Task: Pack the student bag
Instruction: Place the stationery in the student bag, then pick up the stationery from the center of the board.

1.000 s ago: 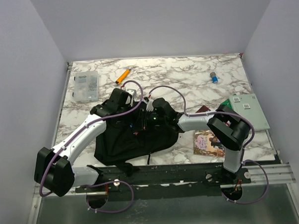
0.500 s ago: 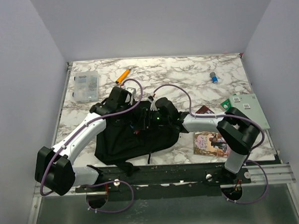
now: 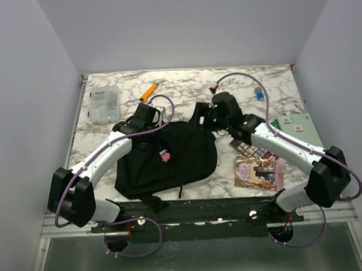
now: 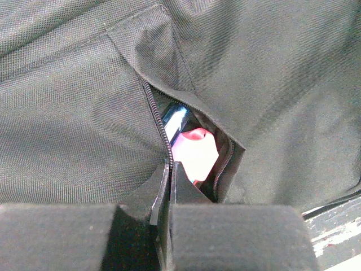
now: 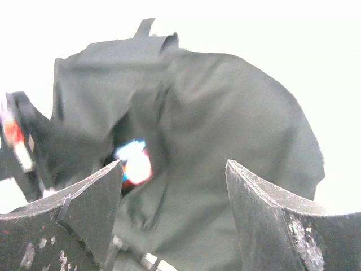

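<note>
Left pincer (image 4: 169,172) pinches the student bag (image 4: 271,84); right pincer (image 5: 174,169) gapes wide.

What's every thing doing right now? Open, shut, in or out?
student bag: lying flat, one zip open.
pink thing: tucked inside the bag's opening, partly showing.
left gripper: shut, pinching the bag at the zip's edge.
right gripper: open, empty.
picture book: closed, lying flat.

The student bag (image 4: 79,113) is matt black cloth — a coarse, visible weave, with a toothed zip (image 4: 161,130). A pink item (image 4: 194,149) in its pocket looks glossy plastic. The worktop (image 3: 185,87) is smooth, marble-patterned. The right pincer (image 5: 172,169) has matt black fingers (image 5: 271,226), scuffed pale.
</note>
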Robot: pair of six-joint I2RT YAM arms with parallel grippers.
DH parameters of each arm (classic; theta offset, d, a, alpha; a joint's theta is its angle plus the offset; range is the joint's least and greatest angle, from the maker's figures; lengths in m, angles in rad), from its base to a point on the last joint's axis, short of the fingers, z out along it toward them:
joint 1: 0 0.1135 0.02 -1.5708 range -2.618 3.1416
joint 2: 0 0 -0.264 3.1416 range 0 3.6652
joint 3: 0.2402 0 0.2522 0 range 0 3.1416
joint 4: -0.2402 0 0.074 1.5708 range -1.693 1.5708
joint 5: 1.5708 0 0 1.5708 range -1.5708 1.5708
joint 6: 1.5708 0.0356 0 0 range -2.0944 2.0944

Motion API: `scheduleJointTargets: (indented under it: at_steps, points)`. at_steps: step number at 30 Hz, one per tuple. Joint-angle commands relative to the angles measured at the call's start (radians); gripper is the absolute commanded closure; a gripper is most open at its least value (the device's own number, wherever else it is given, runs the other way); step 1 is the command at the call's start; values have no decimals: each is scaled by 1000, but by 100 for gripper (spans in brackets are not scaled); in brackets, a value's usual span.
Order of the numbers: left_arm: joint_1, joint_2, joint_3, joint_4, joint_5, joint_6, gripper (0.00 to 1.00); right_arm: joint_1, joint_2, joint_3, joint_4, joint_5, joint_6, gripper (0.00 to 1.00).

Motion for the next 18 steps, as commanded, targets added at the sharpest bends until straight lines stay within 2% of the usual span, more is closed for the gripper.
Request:
scheduleJointTargets:
  at_steps: [1, 4, 7, 12, 14, 18]
  points:
    - [-4, 26, 13, 42, 22, 26, 100, -193, -1, 72, -138, 107, -171, 23]
    - [-4, -4, 17, 30, 19, 22, 100, -293, 18, 45, -88, 187, -265, 22]
    - [-4, -47, 12, 29, 40, 13, 100, -424, 66, 22, 1, 103, -308, 19]
    - [-3, -54, -31, 37, -23, 20, 100, -550, 199, 144, -42, 161, -363, 17]
    - [-4, -56, -21, 25, 4, 16, 100, -597, 271, 201, -51, 151, -384, 17]
    - [-3, -87, -28, 46, 25, 10, 100, -648, 389, 269, -59, 243, -423, 19]
